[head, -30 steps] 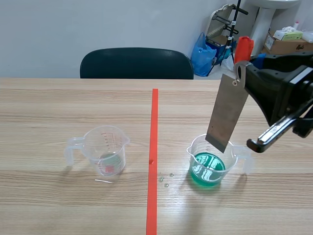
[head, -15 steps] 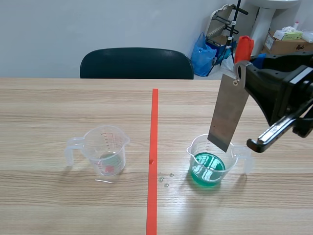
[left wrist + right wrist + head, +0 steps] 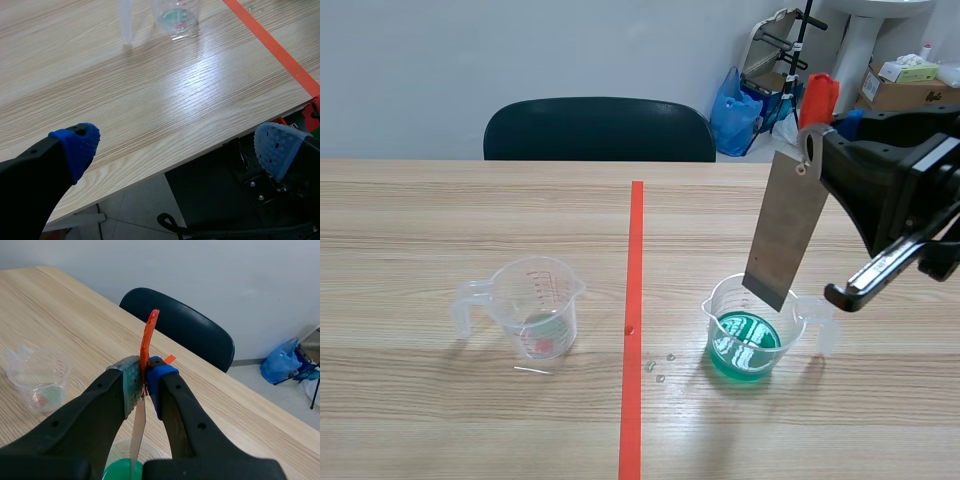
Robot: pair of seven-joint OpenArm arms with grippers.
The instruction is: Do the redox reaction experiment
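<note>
The right gripper has its fingers clamped on the orange-red top of a grey metal strip. The strip hangs edge-down over the beaker of green liquid with its lower end about at the rim, poised for a clean dip, I'd guess. At 9 o'clock from it, past the tape, stands a clear beaker. The left gripper hangs wide open and empty off the table's near edge, out of the way.

arms black | fingers thick | pads blue, dotted | screws, black cable
</note>
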